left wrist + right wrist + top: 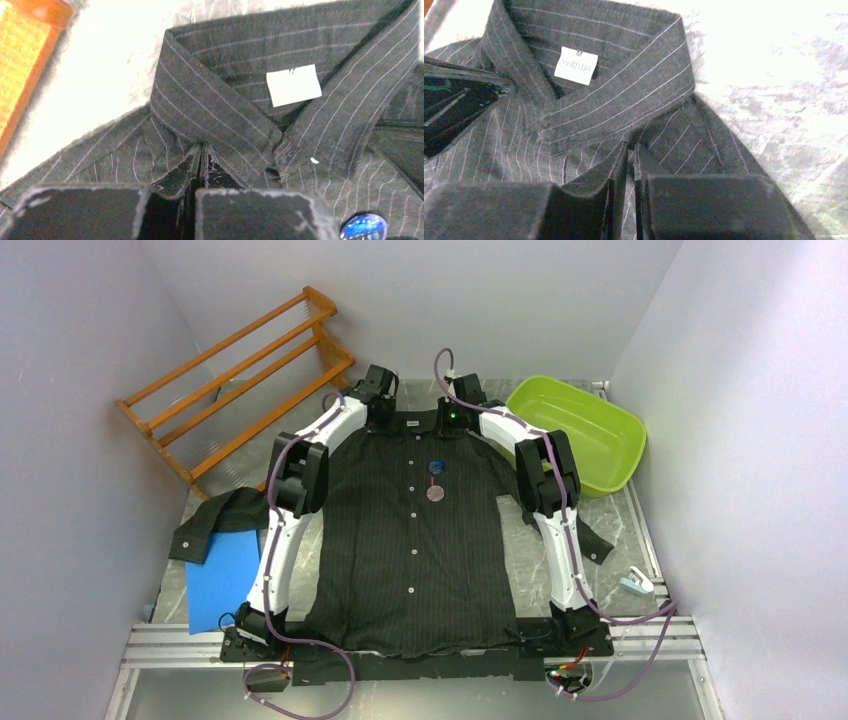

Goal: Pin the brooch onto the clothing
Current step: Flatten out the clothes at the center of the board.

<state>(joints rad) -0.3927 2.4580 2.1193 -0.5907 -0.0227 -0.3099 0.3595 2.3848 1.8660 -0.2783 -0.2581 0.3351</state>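
One black shirt with pale pinstripes and white buttons lies flat and buttoned, collar at the far side, a round blue brooch on its chest. It covers a grey marbled worktop between pale walls, near a wooden rack, a green tub and a blue sheet. The left end effector and right end effector are each pinched onto shoulder cloth beside the collar

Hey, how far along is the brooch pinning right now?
Done: blue brooch sits on the chest of the shirt; whether it's fastened can't be seen. In hand: left gripper and right gripper pinch fabric beside the collar. Left: probably just lifting or checking.
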